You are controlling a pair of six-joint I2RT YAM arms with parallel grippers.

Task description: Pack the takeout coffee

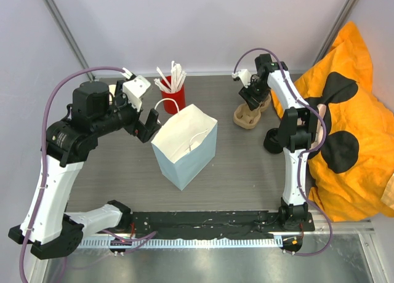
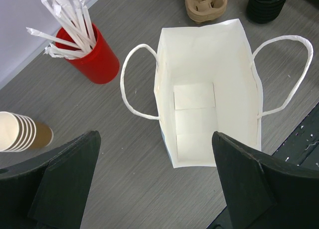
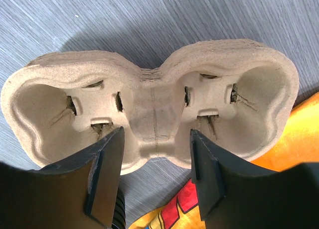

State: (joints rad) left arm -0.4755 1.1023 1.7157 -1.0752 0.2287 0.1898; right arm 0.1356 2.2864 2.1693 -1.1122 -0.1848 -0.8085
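Over the table, seen from above, a light blue paper bag with twisted paper handles (image 1: 184, 144) stands open near the middle of the grey wood-grain tabletop (image 1: 234, 178). At twelve o'clock from it is a red plastic cup of white paper-wrapped sticks (image 1: 173, 93). At two o'clock is a moulded brown cardboard two-cup carrier (image 1: 247, 117), and the right gripper (image 1: 252, 99) hangs right over it. The left gripper (image 1: 148, 124) sits at the bag's ten o'clock, jaws spread wide and empty. A crumpled orange cloth with black spots (image 1: 351, 129) fills the three o'clock edge, with a black ribbed stack (image 1: 273, 141), lids by the look, just beside it. Pale walls close in the far side. I can't find the coffee cup from here.

From the left wrist, the tan kraft paper cup with a white inside (image 2: 22, 132) shows at nine o'clock. It looks like the top of a nested stack, well apart from the bag, with nothing touching it. The bag's inside shows only its folded white floor.

From the right wrist, the fingers (image 3: 104, 174) stand parted either side of the carrier's narrow middle bridge, not pinching it. I'd guess the carrier is the business in hand. To grip it well, settle lower, keep the bridge centred, close evenly so the pulp neither tears nor tips, then lift level.
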